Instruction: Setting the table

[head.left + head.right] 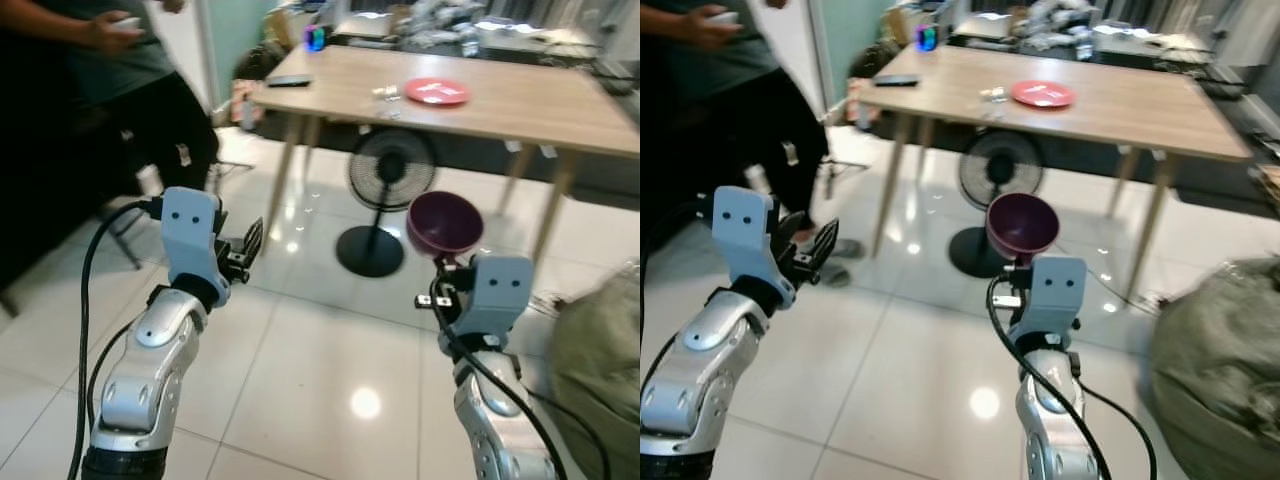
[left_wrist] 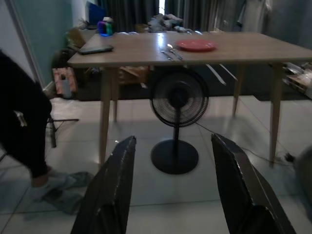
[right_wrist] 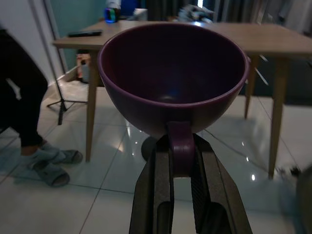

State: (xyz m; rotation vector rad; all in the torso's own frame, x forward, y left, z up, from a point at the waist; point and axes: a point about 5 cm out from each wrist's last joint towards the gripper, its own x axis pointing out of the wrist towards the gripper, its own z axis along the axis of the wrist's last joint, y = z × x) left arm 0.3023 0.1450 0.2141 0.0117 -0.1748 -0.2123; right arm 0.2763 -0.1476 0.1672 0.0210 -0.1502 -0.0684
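Note:
My right gripper [image 3: 181, 163] is shut on the handle of a dark purple cup [image 1: 445, 223], held upright in the air in front of me, well short of the wooden table [image 1: 520, 100]. On the table lie a red plate [image 1: 437, 91] and some cutlery [image 1: 387, 94] beside it. My left gripper [image 2: 173, 187] is open and holds nothing, raised at the left at about the same height.
A black standing fan [image 1: 385, 195] stands on the tiled floor in front of the table. A person [image 1: 90, 90] in dark clothes stands at the left. A grey-green bag [image 1: 600, 360] lies at the right. A dark phone [image 1: 288, 80] rests on the table's left end.

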